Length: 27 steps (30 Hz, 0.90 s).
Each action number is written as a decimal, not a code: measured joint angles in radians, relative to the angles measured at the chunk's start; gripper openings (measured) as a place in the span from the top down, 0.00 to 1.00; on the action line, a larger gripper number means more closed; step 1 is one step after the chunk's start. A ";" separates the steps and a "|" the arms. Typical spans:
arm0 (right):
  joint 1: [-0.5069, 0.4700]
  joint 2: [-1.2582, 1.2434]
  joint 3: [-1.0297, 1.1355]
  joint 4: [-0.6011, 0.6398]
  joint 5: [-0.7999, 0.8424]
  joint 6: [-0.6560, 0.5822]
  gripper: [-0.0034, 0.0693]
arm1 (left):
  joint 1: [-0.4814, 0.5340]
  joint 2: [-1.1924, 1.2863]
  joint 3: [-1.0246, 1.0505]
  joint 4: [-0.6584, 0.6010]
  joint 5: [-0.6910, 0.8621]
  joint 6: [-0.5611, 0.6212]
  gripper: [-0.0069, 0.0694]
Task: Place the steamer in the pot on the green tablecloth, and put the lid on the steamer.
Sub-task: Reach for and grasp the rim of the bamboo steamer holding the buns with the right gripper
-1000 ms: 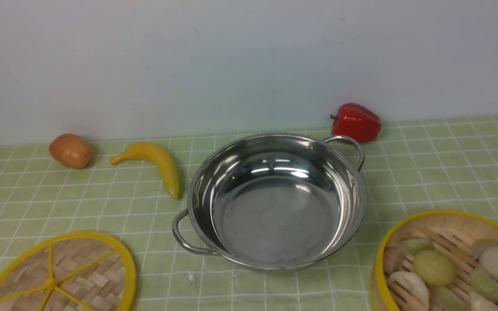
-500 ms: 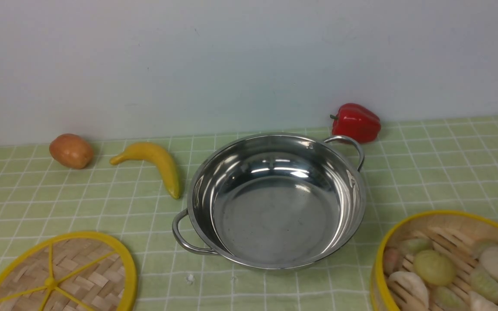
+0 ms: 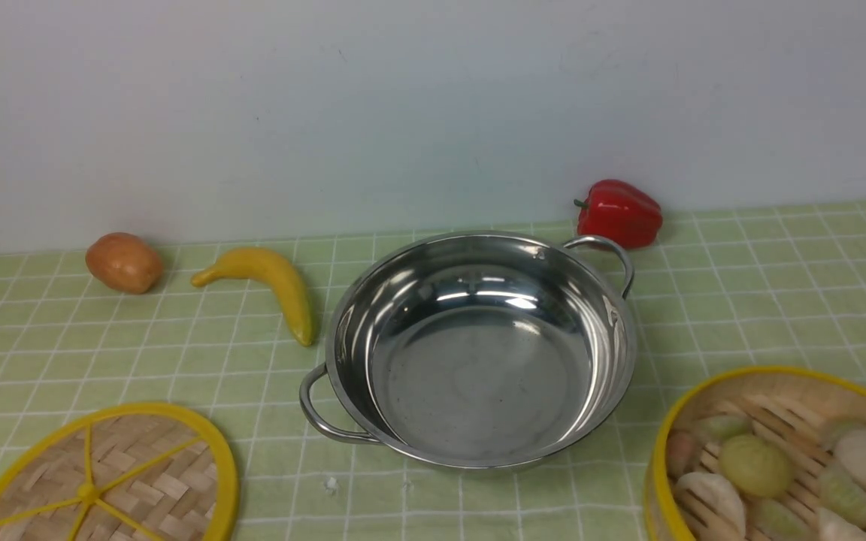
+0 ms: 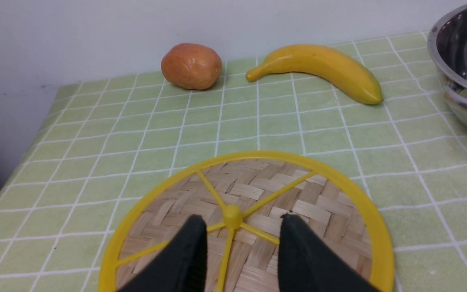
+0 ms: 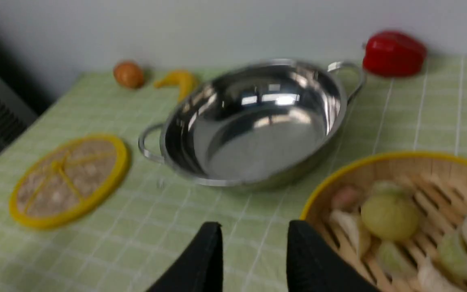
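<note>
While the pot (image 3: 478, 361) sits in the middle of the green tablecloth (image 3: 779, 285), its bowl bare and mirror-bright, one looped handle (image 3: 319, 417) points to the near left and the other (image 3: 612, 255) to the far right. The steamer (image 3: 779, 385) stands on the cloth at the near right, close to the pot's near-right side with a strip of cloth between the two. Part of it is cut off by the edge of the front view. On its slatted floor lie pale and green dumplings and buns (image 3: 755, 466).

At the near left the lid (image 3: 147, 481) lies flat on the cloth, woven face and yellow spokes up, apart from the pot. The left gripper (image 4: 243, 219) is raised on the near side of the lid. Its two black fingers are spread, and the lid's hub (image 4: 232, 216) shows in the gap between them. They pinch nothing, and the tips are well clear of the weave.

The right gripper (image 5: 254, 224) is high up, on the near side of the pot. Its fingers are spread too, with only cloth seen between them. That wrist picture is somewhat blurred.

Along the far edge, by the pale wall (image 3: 403, 113), are a brown potato (image 3: 124, 261) at the left, a banana (image 3: 275, 282) whose tip comes near the pot's left rim, and a red pepper (image 3: 619, 213) beside the far-right handle. A small white scrap (image 3: 330, 485) lies on the cloth between lid and pot.
</note>
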 joint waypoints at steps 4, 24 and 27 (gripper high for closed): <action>0.008 0.118 0.000 0.001 0.064 -0.140 0.62 | 0.000 0.000 0.000 0.000 0.000 0.000 0.59; 0.326 0.798 -0.077 -0.291 0.070 -0.318 0.62 | 0.000 0.000 0.000 0.000 0.000 0.000 0.59; 0.408 0.874 -0.093 -0.353 0.070 -0.257 0.62 | 0.000 0.000 0.000 0.000 0.000 0.000 0.59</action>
